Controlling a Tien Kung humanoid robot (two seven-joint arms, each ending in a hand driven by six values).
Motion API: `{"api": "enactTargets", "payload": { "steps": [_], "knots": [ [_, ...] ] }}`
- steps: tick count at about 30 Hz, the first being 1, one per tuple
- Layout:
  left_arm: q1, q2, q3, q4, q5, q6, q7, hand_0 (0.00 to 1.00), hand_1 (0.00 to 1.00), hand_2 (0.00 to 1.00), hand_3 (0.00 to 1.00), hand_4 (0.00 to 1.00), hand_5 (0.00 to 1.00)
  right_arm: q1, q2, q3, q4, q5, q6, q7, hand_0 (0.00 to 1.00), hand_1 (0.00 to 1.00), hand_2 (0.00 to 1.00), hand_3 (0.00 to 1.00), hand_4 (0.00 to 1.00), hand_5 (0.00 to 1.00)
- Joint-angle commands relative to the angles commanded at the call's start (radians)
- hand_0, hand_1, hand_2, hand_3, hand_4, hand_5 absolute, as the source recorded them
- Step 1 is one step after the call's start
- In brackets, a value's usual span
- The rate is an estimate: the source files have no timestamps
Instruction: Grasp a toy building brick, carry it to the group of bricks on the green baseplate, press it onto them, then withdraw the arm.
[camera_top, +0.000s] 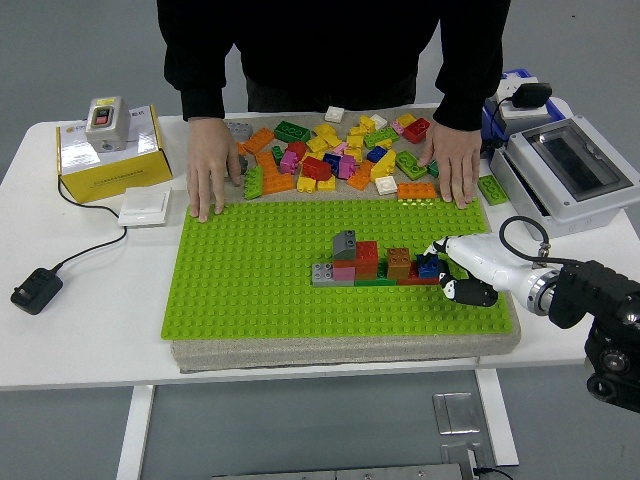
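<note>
Green baseplate (250, 290) | brick group (375, 262) long axis left-right | robot hand (462, 270) beside

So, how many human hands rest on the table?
2. One hand lies flat at the baseplate's far left corner; the other hand lies flat near its far right corner. None seems hidden.

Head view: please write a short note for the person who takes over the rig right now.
Right robot hand: at the right end of the brick group on the green baseplate, fingers by the blue brick; grip unclear.
Left robot hand: out of view.
Loose bricks lie beyond the baseplate; a person's hands rest beside them.
Done: the hand has reached the group.
Left: confirm the brick is pressed on, then withdraw the arm.
</note>
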Motion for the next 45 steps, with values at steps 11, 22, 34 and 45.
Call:
{"api": "enactTargets", "payload": {
  "steps": [11,22,34,45],
  "knots": [
    [0.001,0.000,-0.001,0.000,0.000,-0.001,-0.003,0.676,0.649,0.532,0.644,0.099,0.683,-0.005,0.009,-0.002,-0.027,0.015,-0.001,0.010,0.057,0.185,0.795,0.714,0.002,0.374],
    [0.000,0.000,0.003,0.000,-0.004,0.002,-0.010,0.675,0.649,0.532,0.643,0.099,0.681,-0.011,0.012,-0.003,-0.032,0.019,-0.005,0.016,0.057,0.185,0.793,0.712,0.002,0.375],
    [0.002,-0.001,0.008,0.000,-0.010,0.002,-0.012,0.675,0.649,0.531,0.643,0.100,0.681,-0.023,0.010,-0.007,-0.028,0.020,-0.013,0.026,0.054,0.184,0.789,0.704,0.002,0.405],
    [0.003,-0.001,0.005,0.000,-0.006,0.002,-0.013,0.675,0.649,0.530,0.643,0.100,0.680,-0.033,0.015,-0.002,-0.041,0.021,-0.014,0.028,0.052,0.179,0.783,0.695,0.002,0.432]
  ]
}}
